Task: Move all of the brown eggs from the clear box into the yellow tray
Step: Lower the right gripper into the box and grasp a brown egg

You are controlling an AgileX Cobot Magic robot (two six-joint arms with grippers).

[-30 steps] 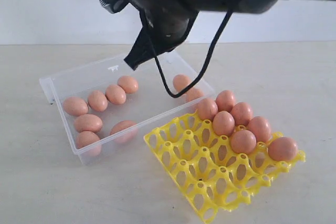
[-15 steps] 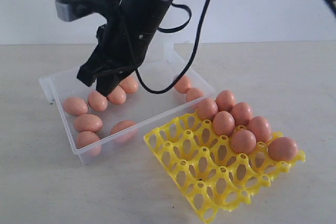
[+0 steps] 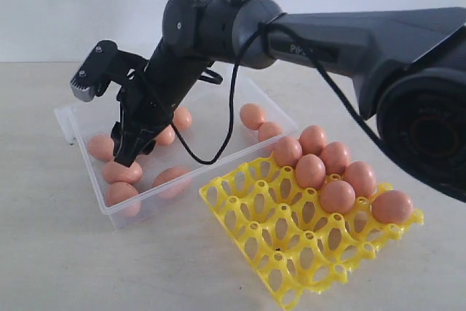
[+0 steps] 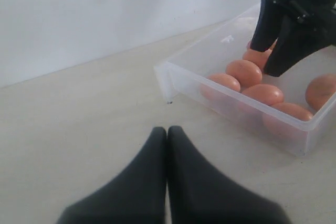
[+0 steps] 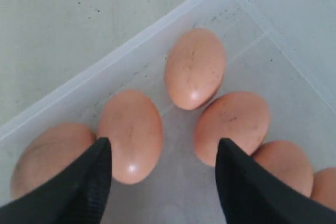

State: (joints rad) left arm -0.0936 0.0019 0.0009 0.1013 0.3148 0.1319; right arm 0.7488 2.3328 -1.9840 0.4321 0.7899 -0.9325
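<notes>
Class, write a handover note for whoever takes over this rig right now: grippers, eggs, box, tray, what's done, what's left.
Right gripper: open, empty, hanging over the brown eggs at the clear box's left end.
Left gripper: shut, empty, over the table outside the box.
Done: seven eggs sit in the yellow tray's far right cups.
To do: at least eight eggs remain in the box; the right arm may hide more.
</notes>
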